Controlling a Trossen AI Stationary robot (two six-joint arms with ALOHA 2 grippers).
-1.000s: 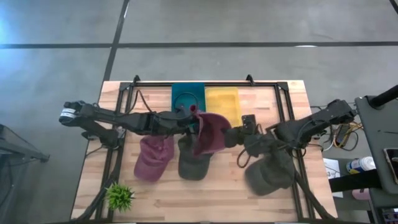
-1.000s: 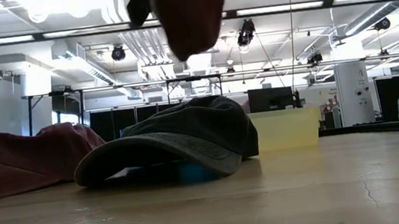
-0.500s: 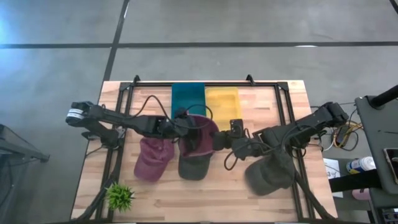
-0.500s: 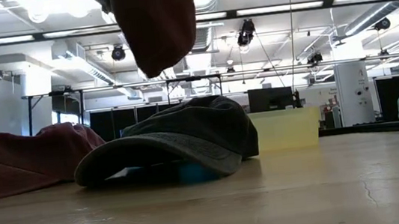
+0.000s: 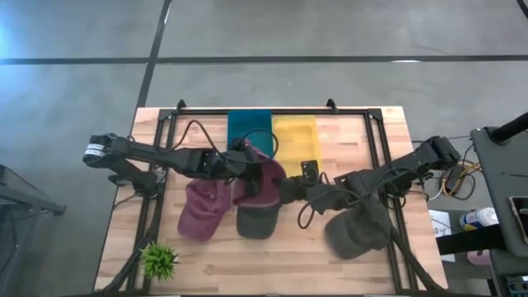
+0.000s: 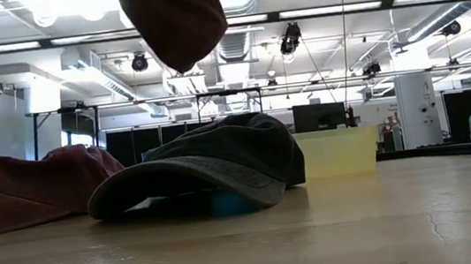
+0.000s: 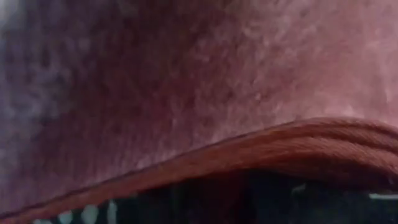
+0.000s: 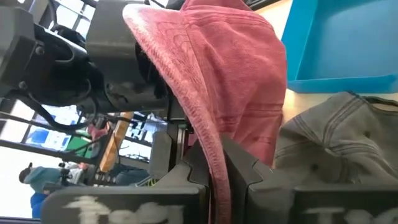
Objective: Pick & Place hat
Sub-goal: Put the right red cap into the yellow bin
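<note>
A maroon hat [image 5: 262, 177] hangs in the air between my two grippers, above a dark grey hat [image 5: 256, 221] that rests on the table by its brim and rim [image 6: 213, 166]. My left gripper [image 5: 239, 162] is at the maroon hat's far-left side. Its wrist view is filled by maroon cloth [image 7: 205, 81], and the fingers are hidden. My right gripper [image 8: 219, 177] comes from the right and is shut on the hat's brim. In the low view the maroon hat [image 6: 174, 19] hangs at the top. My left gripper is part open at the maroon hat's far-left side [image 5: 246, 165], coming level from the table's left. The cloth hides the fingers. The hat is lifted clear of the table. My right gripper pinches the brim's stitched edge [image 8: 214, 152] between its two fingers [image 8: 244, 171]. It comes level from the table's right, with the edge running up between the fingers. The hat stands clear above the dark grey hat.
A second maroon hat [image 5: 202, 208] lies left of the dark grey one. Another grey hat [image 5: 356, 229] lies to the right, under the right arm. A teal bin [image 5: 249, 130] and a yellow bin [image 5: 294, 134] stand at the far edge. A small plant [image 5: 159, 260] stands near left.
My right gripper has carried the maroon hat by its brim a little toward the table's left. The hat is still lifted clear.
</note>
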